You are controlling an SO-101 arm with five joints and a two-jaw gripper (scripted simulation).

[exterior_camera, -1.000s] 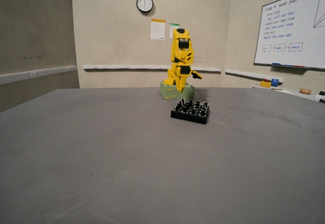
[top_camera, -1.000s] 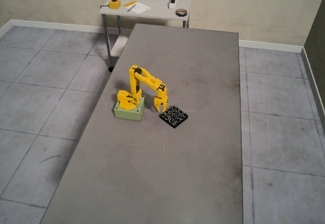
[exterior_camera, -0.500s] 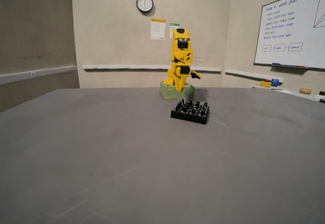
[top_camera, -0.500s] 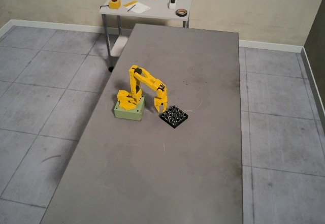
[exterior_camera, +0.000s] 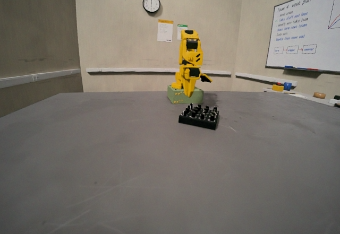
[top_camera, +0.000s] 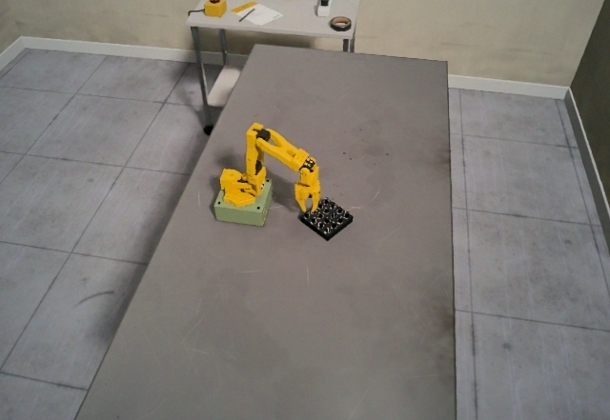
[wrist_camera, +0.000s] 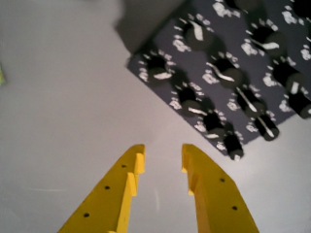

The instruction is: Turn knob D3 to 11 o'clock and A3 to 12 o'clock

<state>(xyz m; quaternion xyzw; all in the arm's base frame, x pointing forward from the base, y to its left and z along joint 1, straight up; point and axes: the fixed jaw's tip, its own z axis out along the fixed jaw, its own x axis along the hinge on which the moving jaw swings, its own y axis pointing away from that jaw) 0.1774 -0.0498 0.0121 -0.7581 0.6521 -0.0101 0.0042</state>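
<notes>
The black knob box (top_camera: 326,234) (exterior_camera: 197,123) (wrist_camera: 179,50) lies on the grey table, with several rows of small black knobs ringed by white marks. My yellow gripper (top_camera: 309,207) (exterior_camera: 189,94) (wrist_camera: 162,155) points down just above the table, beside the box's edge nearest the arm's base. Its fingers stand open with only bare table between them, and they touch no knob. In the wrist view the box fills the upper right, with its near corner above and to the right of the fingertips. Knob labels are too small to read.
The arm stands on a green base block (top_camera: 241,213) (exterior_camera: 175,95) to the left of the box. A small side table (top_camera: 295,16) with a mug, tape rolls and a button box stands beyond the table's far end.
</notes>
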